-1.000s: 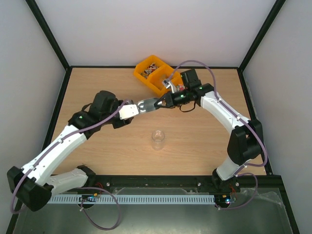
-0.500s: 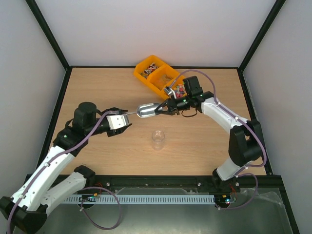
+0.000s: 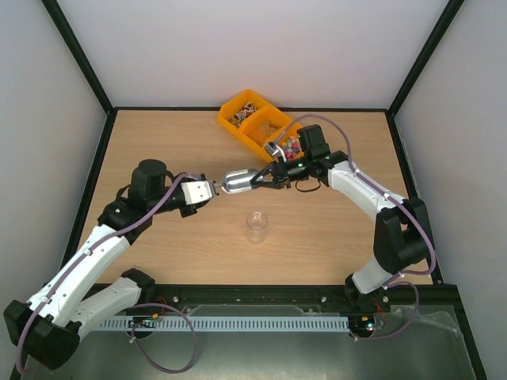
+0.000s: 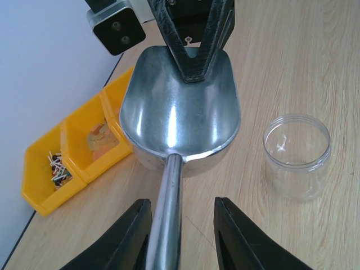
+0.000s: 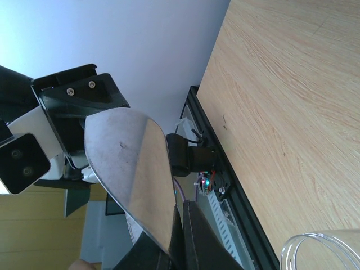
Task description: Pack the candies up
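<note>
Left wrist view: left gripper [image 4: 181, 203] straddles the handle of the metal scoop [image 4: 180, 112] — jaws parted, not clamped. Right gripper [image 4: 190, 74] pinches its bowl rim tight.

Scoop [image 3: 238, 180] held over the table [image 3: 158, 134] middle, jar [image 3: 257, 226] stood just nearer, bins [image 3: 257, 119] set at the far edge, candies [image 3: 244, 112] contained in them.
</note>
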`<action>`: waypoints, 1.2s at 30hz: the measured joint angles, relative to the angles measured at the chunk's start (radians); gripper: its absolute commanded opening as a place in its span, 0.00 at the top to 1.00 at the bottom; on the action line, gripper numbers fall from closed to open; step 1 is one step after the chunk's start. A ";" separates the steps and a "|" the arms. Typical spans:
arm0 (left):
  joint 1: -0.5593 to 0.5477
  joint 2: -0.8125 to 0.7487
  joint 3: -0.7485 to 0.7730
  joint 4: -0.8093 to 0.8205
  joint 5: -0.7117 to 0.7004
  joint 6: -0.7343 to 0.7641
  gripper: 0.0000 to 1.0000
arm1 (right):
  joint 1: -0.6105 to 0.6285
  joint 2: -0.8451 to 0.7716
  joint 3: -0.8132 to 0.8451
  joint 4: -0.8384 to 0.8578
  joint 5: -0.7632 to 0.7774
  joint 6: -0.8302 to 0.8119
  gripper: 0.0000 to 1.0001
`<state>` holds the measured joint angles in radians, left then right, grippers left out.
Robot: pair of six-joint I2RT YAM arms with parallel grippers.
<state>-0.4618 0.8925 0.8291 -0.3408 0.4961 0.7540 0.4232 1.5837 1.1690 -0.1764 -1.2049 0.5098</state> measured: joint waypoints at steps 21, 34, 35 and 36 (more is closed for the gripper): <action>-0.011 0.008 0.008 0.023 -0.003 -0.035 0.88 | 0.018 0.000 -0.006 0.000 0.000 0.000 0.99; -0.018 0.009 0.027 -0.031 -0.002 -0.058 0.98 | 0.013 0.001 0.024 -0.065 0.030 -0.080 0.14; -0.018 0.009 0.032 -0.040 -0.005 -0.068 0.98 | 0.010 0.001 0.042 -0.091 0.043 -0.108 0.10; -0.018 0.011 0.039 -0.053 -0.011 -0.081 0.98 | 0.005 0.001 0.060 -0.110 0.054 -0.128 0.08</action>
<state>-0.4793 0.9035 0.8680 -0.3939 0.4854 0.6727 0.4286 1.5845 1.2293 -0.2863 -1.1507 0.3817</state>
